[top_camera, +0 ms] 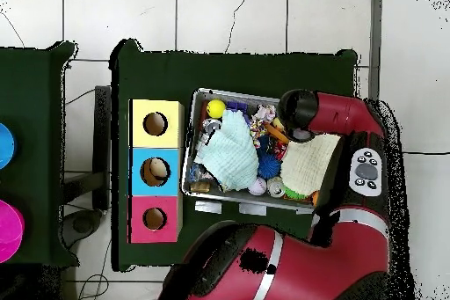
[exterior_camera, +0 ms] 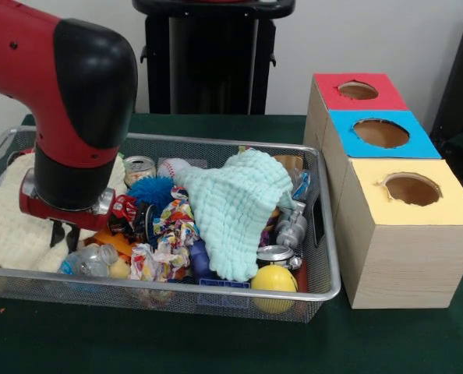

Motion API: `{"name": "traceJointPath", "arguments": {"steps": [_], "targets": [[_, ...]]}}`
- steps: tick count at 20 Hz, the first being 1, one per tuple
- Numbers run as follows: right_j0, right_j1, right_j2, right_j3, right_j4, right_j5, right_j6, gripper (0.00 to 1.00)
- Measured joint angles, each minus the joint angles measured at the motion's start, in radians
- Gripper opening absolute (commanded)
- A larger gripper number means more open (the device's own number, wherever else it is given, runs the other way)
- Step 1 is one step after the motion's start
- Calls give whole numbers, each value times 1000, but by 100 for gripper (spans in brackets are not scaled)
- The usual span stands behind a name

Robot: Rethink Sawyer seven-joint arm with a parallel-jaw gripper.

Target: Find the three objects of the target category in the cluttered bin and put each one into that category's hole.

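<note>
The silver wire-mesh bin [exterior_camera: 216, 300] stands on the green table and also shows in the overhead view [top_camera: 187, 182]. My gripper [exterior_camera: 65, 235] reaches down into the bin's left end, above a cream cloth [exterior_camera: 9, 226] and a clear plastic bottle [exterior_camera: 87, 261]. In the overhead view the arm's wrist [top_camera: 297, 107] hides it. A small orange thing [exterior_camera: 113, 242] lies just right of the gripper; I see no stripes on it. No plush toy shows clearly. The red-topped hole [exterior_camera: 358, 90] is the farthest of three boxes right of the bin, and shows overhead [top_camera: 155, 218].
A mint green cloth [exterior_camera: 235, 206] covers the bin's middle. Around it lie a blue spiky ball [exterior_camera: 150, 189], patterned cloth knots [exterior_camera: 165, 249], a yellow ball [exterior_camera: 274, 279] and cans [exterior_camera: 139, 167]. The blue-topped hole [exterior_camera: 380, 133] and yellow-topped hole [exterior_camera: 411, 189] sit nearer the camera.
</note>
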Motion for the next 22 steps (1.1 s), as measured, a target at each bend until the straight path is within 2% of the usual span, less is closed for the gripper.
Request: {"name": "traceJointPath", "arguments": {"steps": [10,22], "targets": [[40,-2,-38,0,24,0,0,0],[136,-151,-65,0,63,1,0,0]]}}
